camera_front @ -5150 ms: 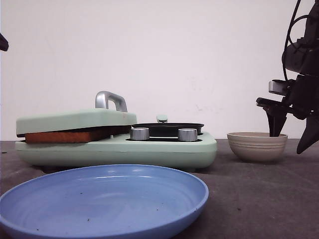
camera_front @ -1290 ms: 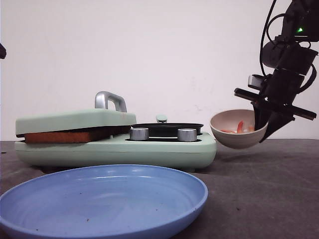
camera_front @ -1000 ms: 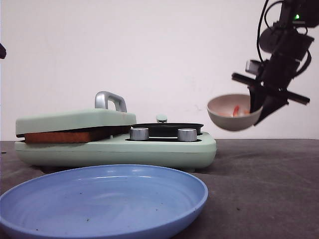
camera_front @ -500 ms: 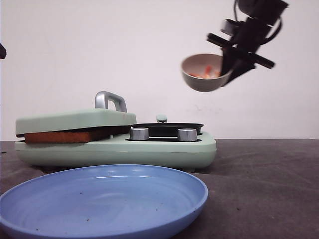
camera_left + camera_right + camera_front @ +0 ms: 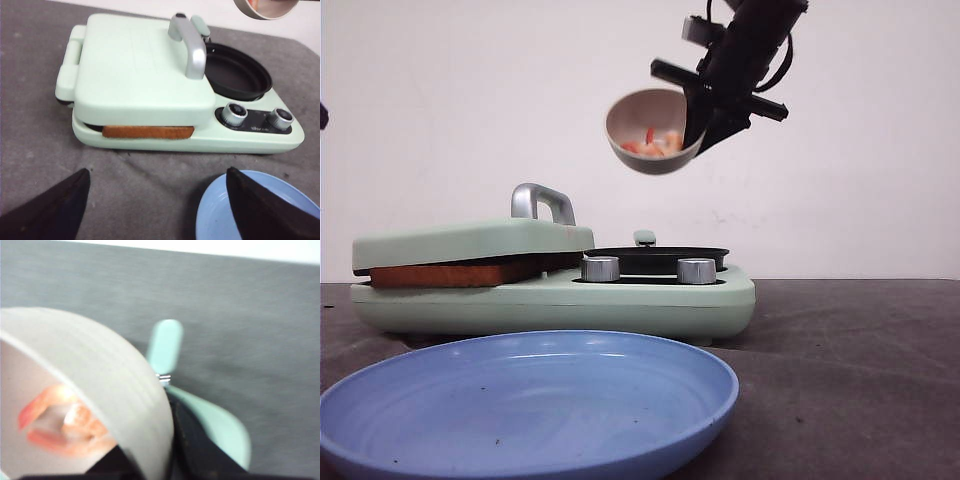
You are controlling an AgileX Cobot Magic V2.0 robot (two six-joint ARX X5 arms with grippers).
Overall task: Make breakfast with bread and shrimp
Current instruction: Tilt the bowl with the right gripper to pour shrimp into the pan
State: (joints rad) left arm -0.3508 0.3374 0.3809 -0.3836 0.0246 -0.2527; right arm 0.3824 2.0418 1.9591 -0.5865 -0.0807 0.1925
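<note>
Shrimp [image 5: 653, 143] ride in a tilted bowl [image 5: 650, 146] above the pan [image 5: 656, 258]
Right claw [image 5: 704, 122] pinches the rim; small, slick pieces likely slide out easily; left claw [image 5: 155, 210] spread wide

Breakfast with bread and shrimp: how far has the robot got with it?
Done: the bread sits under the closed lid of the green cooker. In hand: the right gripper holds a tilted bowl of shrimp in the air above the cooker's black pan, which looks empty. Left: getting the shrimp into the pan and filling the empty blue plate. The left gripper is open, idle.
</note>
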